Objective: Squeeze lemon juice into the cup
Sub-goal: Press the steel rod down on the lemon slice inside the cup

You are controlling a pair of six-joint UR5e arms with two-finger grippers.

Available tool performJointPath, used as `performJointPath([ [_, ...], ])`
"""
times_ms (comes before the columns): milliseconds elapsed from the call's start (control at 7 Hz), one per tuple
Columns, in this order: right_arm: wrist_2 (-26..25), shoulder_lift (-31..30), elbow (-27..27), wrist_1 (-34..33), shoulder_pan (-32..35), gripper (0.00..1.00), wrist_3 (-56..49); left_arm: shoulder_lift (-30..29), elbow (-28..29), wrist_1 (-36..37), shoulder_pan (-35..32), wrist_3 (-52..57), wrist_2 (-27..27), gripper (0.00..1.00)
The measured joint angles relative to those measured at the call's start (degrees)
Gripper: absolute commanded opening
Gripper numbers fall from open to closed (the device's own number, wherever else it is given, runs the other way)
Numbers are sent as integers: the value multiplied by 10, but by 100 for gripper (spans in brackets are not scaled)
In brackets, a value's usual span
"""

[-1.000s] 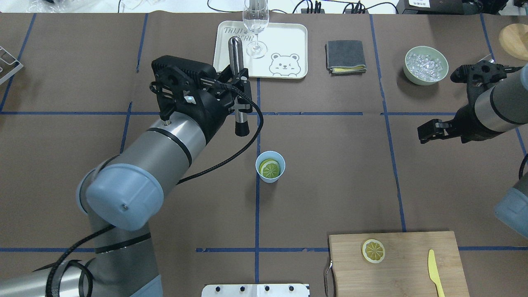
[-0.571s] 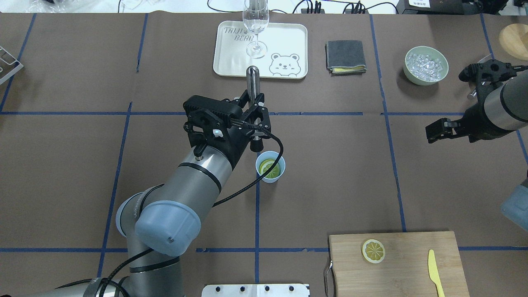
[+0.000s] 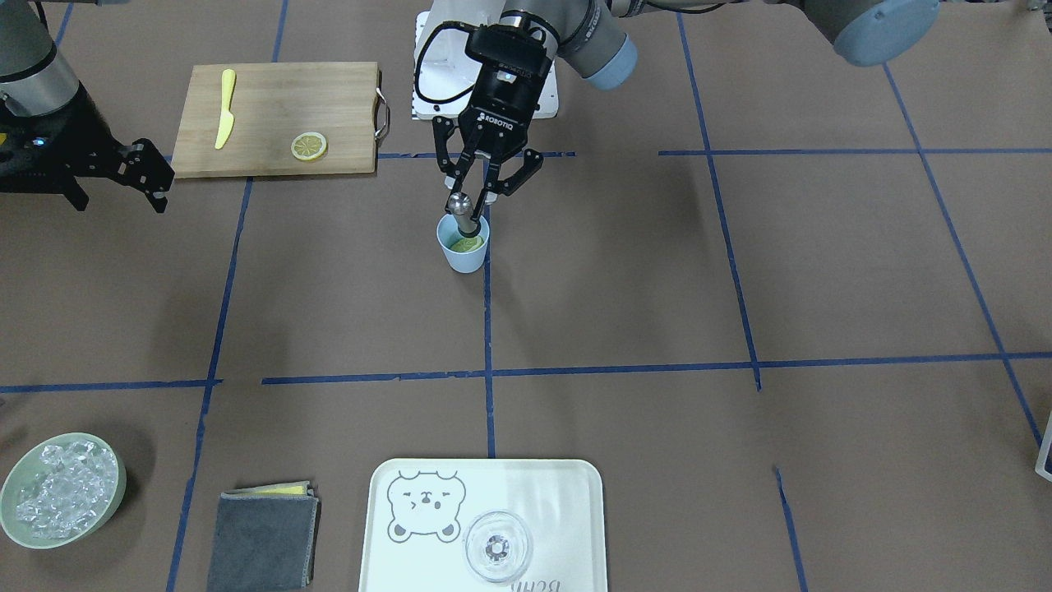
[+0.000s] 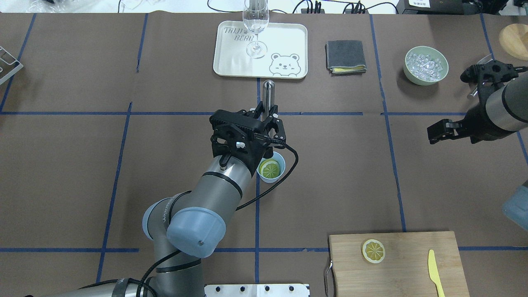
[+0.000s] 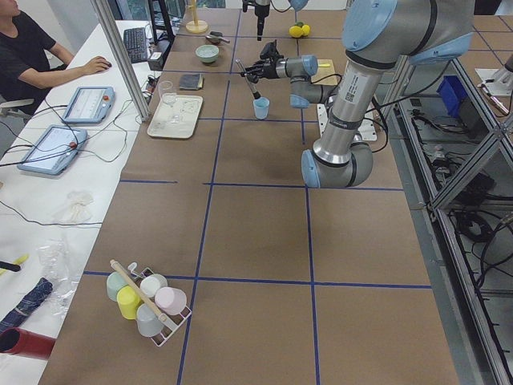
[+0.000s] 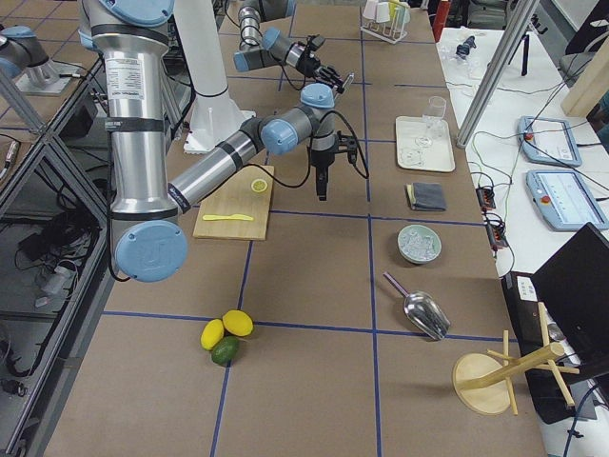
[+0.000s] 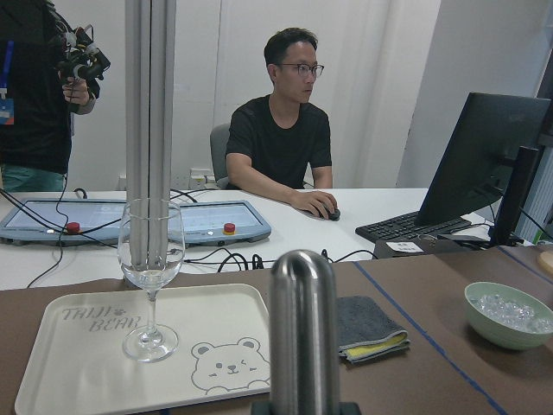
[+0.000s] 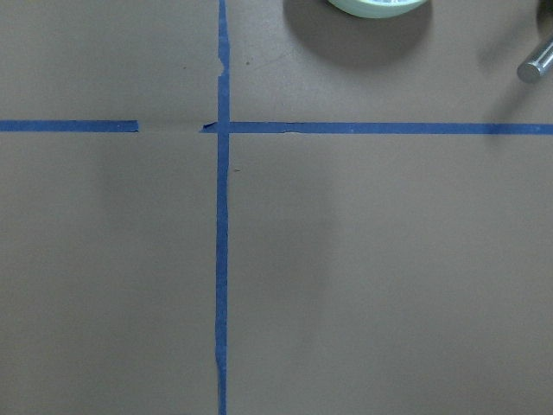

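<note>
The light-blue cup (image 4: 277, 176) stands mid-table with a lemon slice (image 4: 270, 168) lying flat inside it; both also show in the front view, cup (image 3: 466, 256) and slice (image 3: 463, 244). My left gripper (image 4: 267, 118) (image 3: 476, 194) is shut on a steel muddler (image 4: 268, 93) (image 7: 302, 337) and sits just above the cup. The muddler's lower end is still just above the cup's mouth (image 3: 470, 232); it does not touch the slice yet. My right gripper (image 4: 432, 134) (image 3: 160, 185) is open and empty, far to the right.
A second lemon slice (image 4: 373, 251) and a yellow knife (image 4: 432, 268) lie on a wooden board (image 4: 412, 272) at the near right. A bear tray (image 4: 231, 57) with a wine glass (image 4: 255, 24), a folded cloth (image 4: 345, 57) and an ice bowl (image 4: 426, 65) stand along the far edge.
My left arm has swung right and nearer with the muddler, from left of the cup to right above it. The right arm has drawn back slightly to the right.
</note>
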Motion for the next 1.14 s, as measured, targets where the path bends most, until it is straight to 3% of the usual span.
performJointPath([
  [1143, 0, 3, -9, 0, -2, 100, 0, -9, 82, -21, 21, 0, 2, 0],
])
